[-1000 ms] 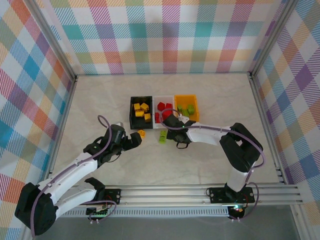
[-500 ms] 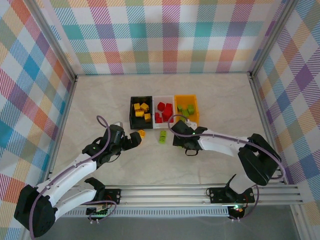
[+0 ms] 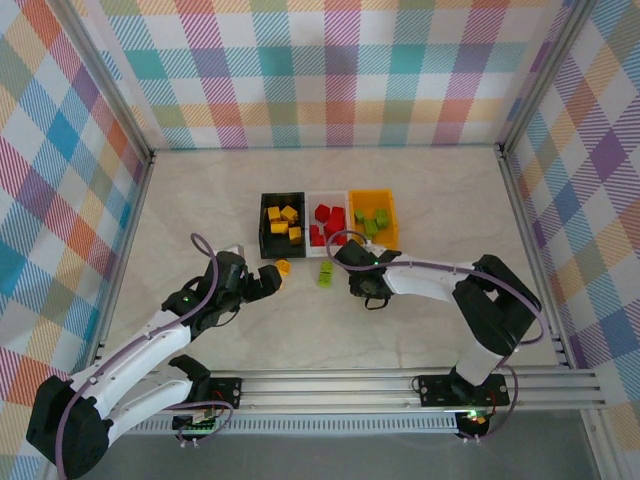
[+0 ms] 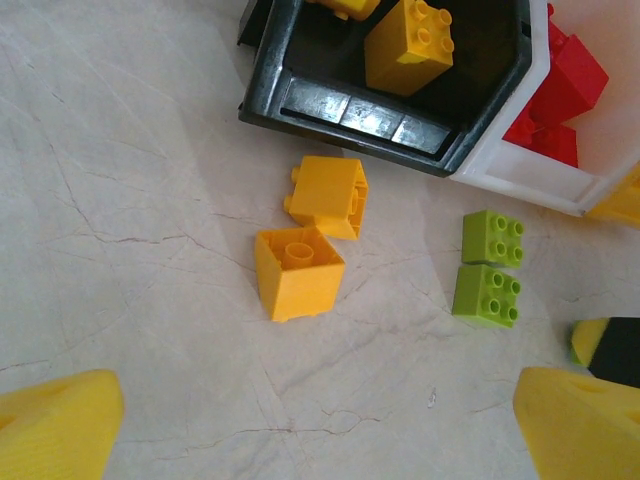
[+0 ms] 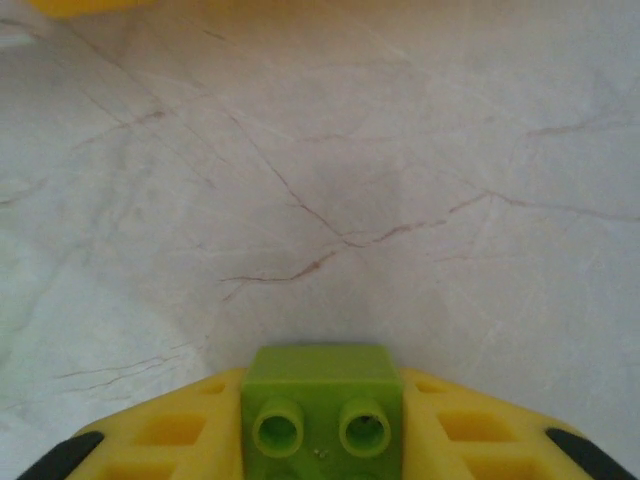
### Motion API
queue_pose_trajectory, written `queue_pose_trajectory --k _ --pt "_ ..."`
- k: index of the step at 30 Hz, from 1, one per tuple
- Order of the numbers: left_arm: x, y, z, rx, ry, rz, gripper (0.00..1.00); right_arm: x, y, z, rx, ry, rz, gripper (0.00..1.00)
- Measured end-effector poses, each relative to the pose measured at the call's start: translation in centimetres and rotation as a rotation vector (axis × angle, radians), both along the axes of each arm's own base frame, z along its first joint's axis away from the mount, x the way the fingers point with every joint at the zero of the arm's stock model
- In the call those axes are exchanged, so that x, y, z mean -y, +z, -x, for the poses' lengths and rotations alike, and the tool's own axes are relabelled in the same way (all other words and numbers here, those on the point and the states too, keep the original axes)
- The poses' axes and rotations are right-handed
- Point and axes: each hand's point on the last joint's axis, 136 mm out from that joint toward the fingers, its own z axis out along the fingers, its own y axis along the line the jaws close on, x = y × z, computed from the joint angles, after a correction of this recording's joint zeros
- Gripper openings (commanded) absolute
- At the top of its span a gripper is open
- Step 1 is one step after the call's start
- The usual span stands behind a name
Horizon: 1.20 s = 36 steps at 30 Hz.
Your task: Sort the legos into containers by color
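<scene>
My right gripper [image 5: 322, 445] pinches a green brick [image 5: 322, 390] near the orange bin [image 3: 372, 193]; I should clear its rim before releasing. My left gripper [image 4: 320, 425], spread, hovers over yellow bricks [image 4: 298, 272].

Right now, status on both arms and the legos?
Left gripper open over two yellow-orange bricks by black bin. Right gripper shut on lime brick, over the table. Two green bricks loose near white bin. No obstruction seen.
</scene>
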Motion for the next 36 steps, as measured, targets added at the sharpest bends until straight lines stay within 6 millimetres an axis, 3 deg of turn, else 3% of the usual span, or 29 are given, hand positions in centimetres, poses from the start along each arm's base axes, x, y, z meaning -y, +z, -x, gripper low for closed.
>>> queue_pose_trajectory --k 4,8,11,14,16,18,20,23,27,32,36 --pt "0.0 0.0 0.0 -0.001 0.0 -0.001 1.0 -0.5 4.1 -2.0 0.086 0.016 -0.062 0.33" --pt "-0.1 -0.1 0.0 -0.003 0.002 -0.004 1.0 -0.2 9.0 -6.7 0.201 -0.019 -0.121 0.34" --pt "-0.1 -0.1 0.2 -0.006 0.002 -0.006 1.0 0.7 11.0 -10.3 0.248 -0.058 -0.13 0.35" --pt "-0.3 -0.3 0.4 -0.015 0.002 -0.012 1.0 1.3 11.2 -13.6 0.258 -0.083 -0.112 0.37" --pt "-0.3 -0.3 0.4 -0.019 0.002 -0.014 1.0 1.7 10.6 -15.3 0.246 -0.099 -0.093 0.43" --pt "-0.4 -0.4 0.5 -0.02 0.005 -0.018 1.0 1.9 9.6 -16.5 0.223 -0.108 -0.073 0.62" --pt "-0.5 -0.5 0.5 -0.024 0.007 -0.024 1.0 2.1 8.8 -17.1 0.204 -0.102 -0.059 0.72" --pt "-0.8 -0.7 0.6 -0.034 0.012 -0.036 1.0 1.9 8.7 -17.3 0.196 -0.077 -0.052 0.79" --pt "-0.8 -1.4 0.6 -0.055 0.009 -0.058 1.0 1.3 10.4 -16.8 0.226 -0.041 -0.083 0.82" --pt "-0.2 -3.6 0.2 -0.133 -0.044 -0.137 1.0 0.4 12.8 -13.0 0.272 0.024 -0.153 0.82" --pt "1.3 -5.5 -0.2 -0.19 -0.123 -0.222 1.0 -0.4 11.5 -9.8 0.246 0.075 -0.183 0.83"
